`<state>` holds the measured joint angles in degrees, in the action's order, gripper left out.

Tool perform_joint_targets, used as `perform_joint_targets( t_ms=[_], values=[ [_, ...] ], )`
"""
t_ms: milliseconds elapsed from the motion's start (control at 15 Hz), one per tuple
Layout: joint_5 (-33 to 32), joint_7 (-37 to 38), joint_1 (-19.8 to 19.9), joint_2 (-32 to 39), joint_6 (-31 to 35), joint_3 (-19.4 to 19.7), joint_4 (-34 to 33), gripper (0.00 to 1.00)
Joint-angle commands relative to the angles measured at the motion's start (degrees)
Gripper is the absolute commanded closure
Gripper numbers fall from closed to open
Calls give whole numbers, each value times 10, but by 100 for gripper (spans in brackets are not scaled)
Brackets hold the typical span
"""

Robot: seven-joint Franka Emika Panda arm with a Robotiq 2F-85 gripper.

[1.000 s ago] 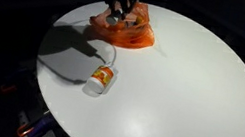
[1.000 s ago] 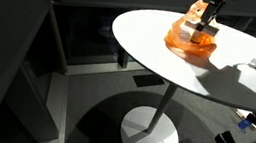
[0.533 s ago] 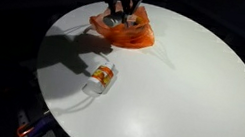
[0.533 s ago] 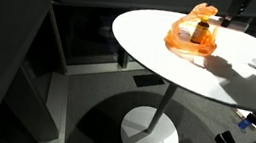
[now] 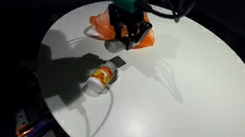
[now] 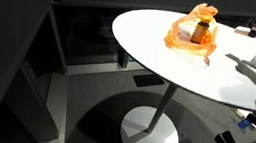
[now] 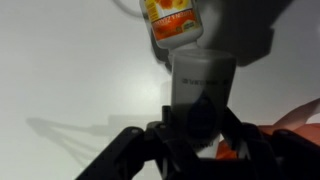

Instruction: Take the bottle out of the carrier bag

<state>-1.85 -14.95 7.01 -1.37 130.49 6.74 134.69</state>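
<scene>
Wrist view showed your gripper (image 7: 200, 128) at the bottom of the frame, its fingers drawn in narrow against a pale cylinder (image 7: 203, 82). I judged that to be a bottle held clear of the table (image 7: 70, 80), though the contact itself sat in shadow, so the hold looked firm rather than proven. Just beyond the pale cylinder, an orange-labelled bottle (image 7: 172, 20) lay on its side on the white surface. In an exterior view your gripper (image 5: 123, 38) hung above the table (image 5: 190, 91), close to the near edge of the orange carrier bag (image 5: 144, 40) and apart from the orange-labelled bottle (image 5: 103, 77), which lay nearer the middle. In an exterior view the carrier bag (image 6: 185, 41) sat slumped open toward the table's edge, and an upright bottle (image 6: 202, 33) stood inside it, untouched and well apart from your arm. By my reading you were well along: the lift out of the bag looked done, since what you held was above the bag's edge and not down among its folds. What was left for you was to lower the load, set it on bare table away from the orange-labelled bottle, and let go. Since one bottle remained in the bag, I could not tell whether you were meant to fetch that too.
</scene>
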Motion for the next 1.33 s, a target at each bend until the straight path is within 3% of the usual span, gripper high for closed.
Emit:
perform_joint_targets(
  t_ms=[0,533,733,1133,1200,1267],
  values=[
    [-22,24,20,-15,-3,21,29,75],
    [-48,45,57,-7,-2,60,75,75],
    [-44,42,57,-2,-4,62,83,72],
    [-38,38,52,7,-6,58,93,75],
    [-36,37,52,10,-7,57,94,56],
    [-35,36,51,11,-7,56,94,25]
  ],
)
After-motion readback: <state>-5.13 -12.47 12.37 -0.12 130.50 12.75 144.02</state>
